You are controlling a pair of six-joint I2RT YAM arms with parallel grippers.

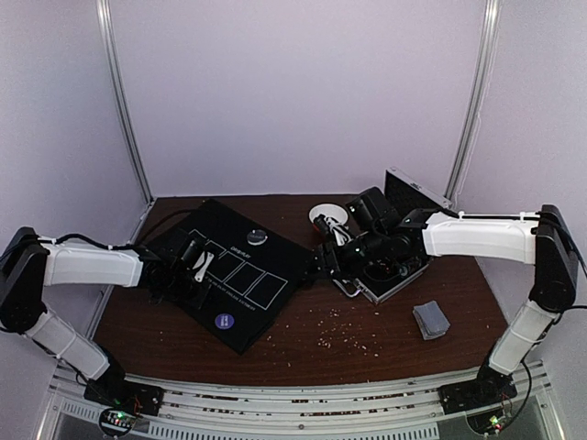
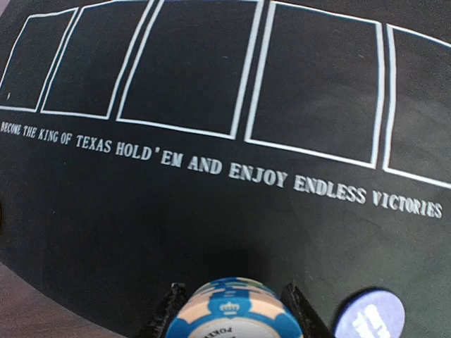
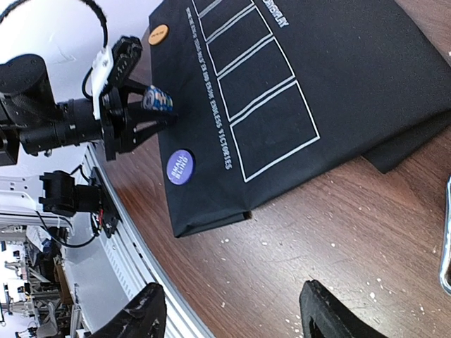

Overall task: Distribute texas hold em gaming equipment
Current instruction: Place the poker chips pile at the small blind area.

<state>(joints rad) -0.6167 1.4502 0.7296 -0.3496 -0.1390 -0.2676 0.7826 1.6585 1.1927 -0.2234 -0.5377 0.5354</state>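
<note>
A stack of blue-and-peach striped poker chips (image 2: 229,313) sits between the fingers of my left gripper (image 2: 232,292), which is shut on it just above the black mat (image 2: 211,211), below the printed line of text. The top view has this gripper (image 1: 195,266) over the mat's left part. Lying on the mat are a purple disc (image 1: 223,321) near its front corner, a pale grey disc (image 1: 259,236) at its far edge and an orange disc (image 3: 158,34). My right gripper (image 3: 232,317) hangs open and empty over bare wood beside the mat's right edge. A folded grey-blue cloth rests at the right.
The open silver case (image 1: 396,275) stands at the back right, under the right arm. A white bowl (image 1: 327,217) sits behind the mat. Pale crumbs are scattered over the brown table (image 1: 367,339). A metal rail runs along the near edge.
</note>
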